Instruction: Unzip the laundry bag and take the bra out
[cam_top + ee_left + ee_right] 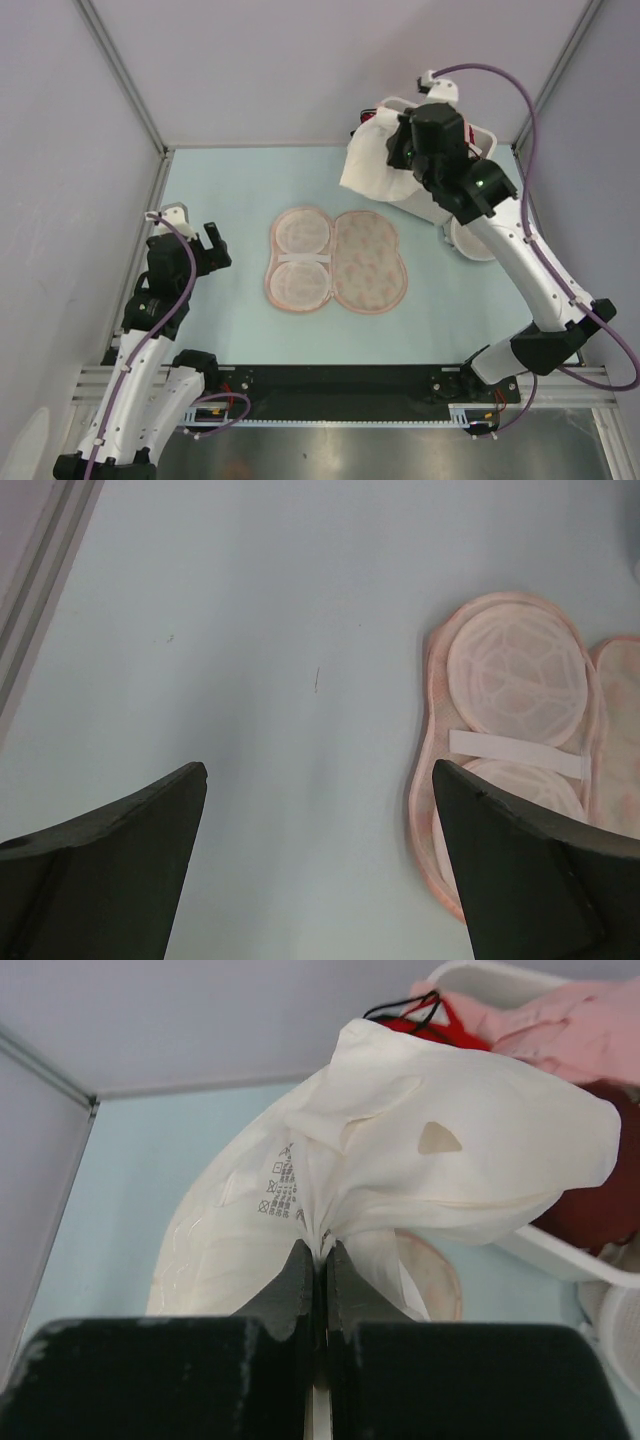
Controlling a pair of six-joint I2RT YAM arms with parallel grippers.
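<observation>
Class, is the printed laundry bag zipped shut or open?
Open: the laundry bag lies spread flat in two halves, its round inner pads showing.

We find the laundry bag (515, 730) cut off by the left wrist view's right edge and partly behind one finger (530, 870) of the left tool (320, 775), while the bra (430, 1150), its label (280, 1192) too small to read, hides part of the tub (490, 972).

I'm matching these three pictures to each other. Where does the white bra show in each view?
Top external: the white bra hangs at upper right, against the white bin.
Left wrist: not in it; only the laundry bag shows, at right.
Right wrist: the bra fills the middle, pinched in the shut right hand.
Shared landmark: the white bin, seen in the top and right wrist views.
</observation>
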